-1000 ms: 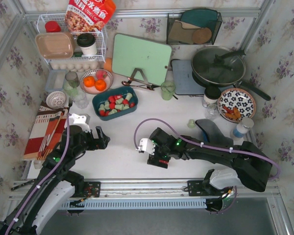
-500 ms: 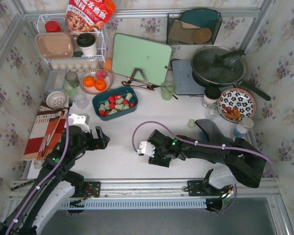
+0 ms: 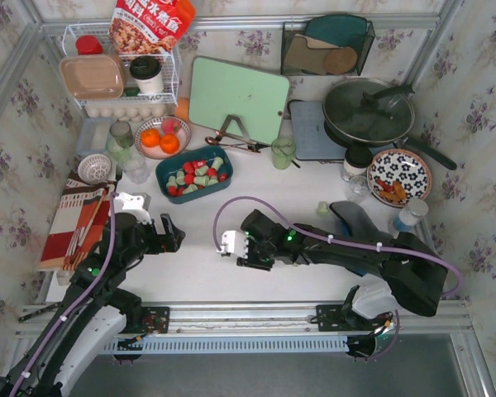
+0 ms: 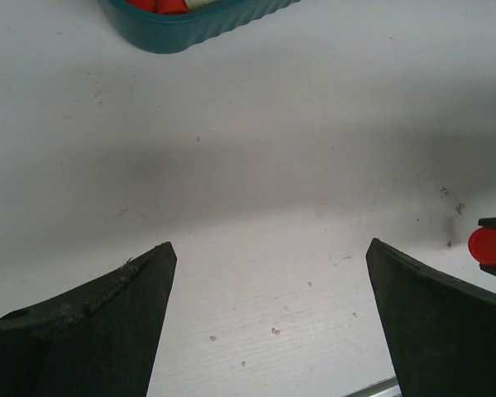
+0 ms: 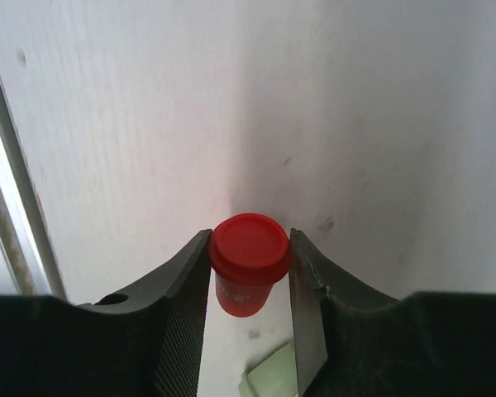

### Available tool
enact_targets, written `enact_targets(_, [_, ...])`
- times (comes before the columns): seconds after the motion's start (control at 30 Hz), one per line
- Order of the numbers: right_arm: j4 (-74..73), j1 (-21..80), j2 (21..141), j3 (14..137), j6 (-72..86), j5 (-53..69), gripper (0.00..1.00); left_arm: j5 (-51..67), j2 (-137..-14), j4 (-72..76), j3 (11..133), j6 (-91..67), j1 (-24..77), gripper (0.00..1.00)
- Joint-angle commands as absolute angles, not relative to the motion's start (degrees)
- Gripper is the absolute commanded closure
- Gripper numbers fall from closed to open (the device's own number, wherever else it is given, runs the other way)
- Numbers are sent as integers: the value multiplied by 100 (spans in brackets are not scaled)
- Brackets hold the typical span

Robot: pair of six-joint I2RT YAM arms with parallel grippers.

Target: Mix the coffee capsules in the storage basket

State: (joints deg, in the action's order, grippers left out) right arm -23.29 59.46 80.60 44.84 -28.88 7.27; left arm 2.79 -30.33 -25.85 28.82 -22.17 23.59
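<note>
Right wrist view, red coffee capsule pinched between fingers of the right gripper, touching both pads, left gripper spread wide.

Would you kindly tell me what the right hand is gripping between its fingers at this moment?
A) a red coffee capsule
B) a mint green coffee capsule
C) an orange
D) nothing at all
A: the right wrist view shows the right hand clamped on a red coffee capsule, with a finger pressed against each side of its rim.
</note>
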Motion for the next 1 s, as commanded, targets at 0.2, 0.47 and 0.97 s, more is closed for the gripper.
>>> enact_targets(0.2, [711,5780,9399,5976,-2563,823,77,248,-2976,-2653,2892,-2247,2355,0])
enact_targets(0.47, [2654,5405,11185,7747,-2174,-919,76,249,-2815,-2671,2865,-2286,2363,0])
enact_targets(0.97, [3355,4887,11939,7957,-964,-1821,0,360,-2733,-2637,2843,-2347,2356,0])
